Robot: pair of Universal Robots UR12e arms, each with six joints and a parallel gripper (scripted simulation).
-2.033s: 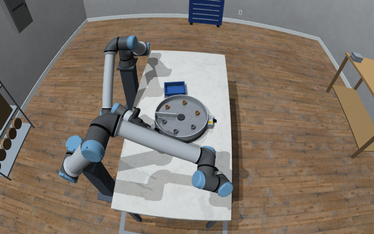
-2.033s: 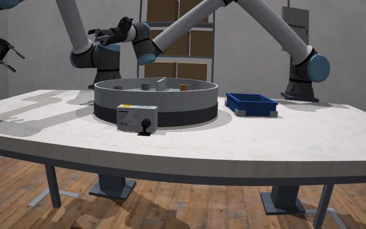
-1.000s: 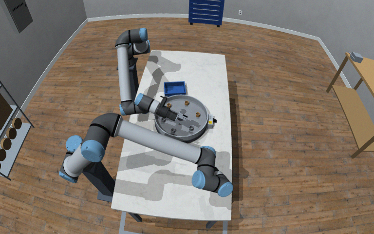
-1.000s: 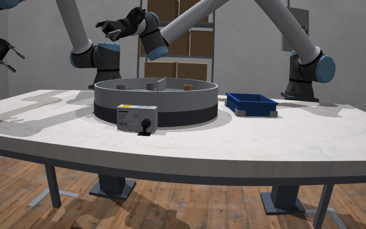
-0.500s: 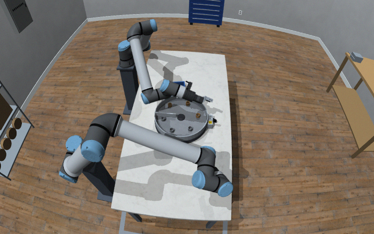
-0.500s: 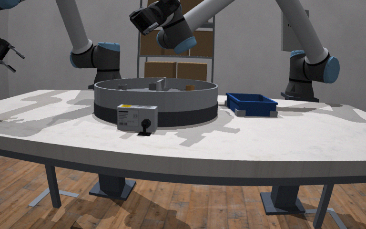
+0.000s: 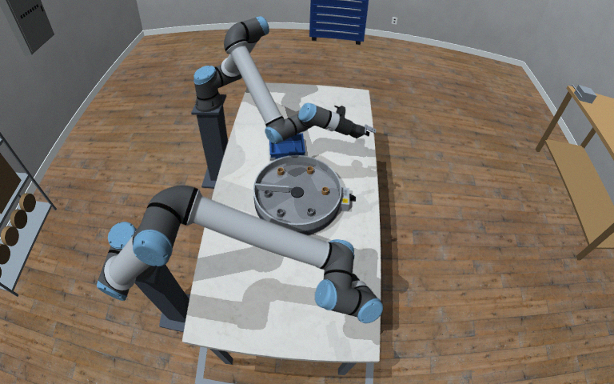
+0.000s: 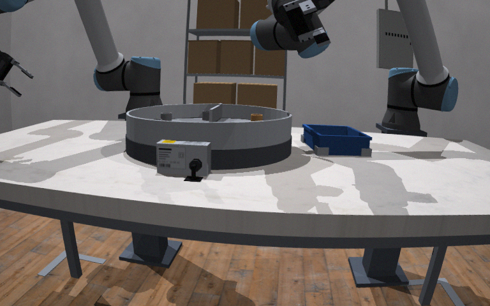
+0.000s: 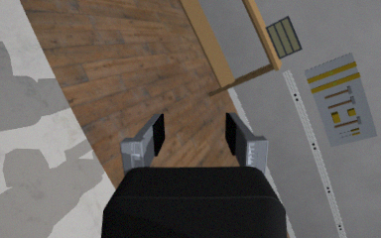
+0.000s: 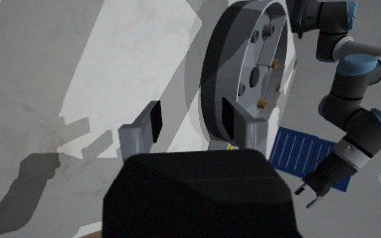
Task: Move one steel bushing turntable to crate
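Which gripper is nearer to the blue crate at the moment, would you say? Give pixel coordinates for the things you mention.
Left. The left gripper (image 7: pixel 371 129) (image 8: pixel 315 22) (image 9: pixel 194 126) (image 10: pixel 301 200) is raised off to one side of the crate (image 7: pixel 287 153) (image 8: pixel 342 146); the right gripper (image 8: pixel 27 86) (image 10: pixel 191 111) is up beyond the turntable (image 7: pixel 301 204) (image 8: pixel 208 131) (image 10: pixel 219 74).

Level blue crate (image 7: pixel 287 153) (image 8: pixel 350 146) beside turntable (image 7: pixel 297 226) (image 8: pixel 207 132) (image 10: pixel 219 74) with six bushings.

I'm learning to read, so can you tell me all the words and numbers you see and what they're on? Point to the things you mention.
None can be read for sure.
Gray box (image 7: pixel 345 201) (image 8: pixel 181 159) by the turntable (image 7: pixel 297 227) (image 8: pixel 207 132) (image 10: pixel 217 74): label lines and a barcode, too small and blurred.
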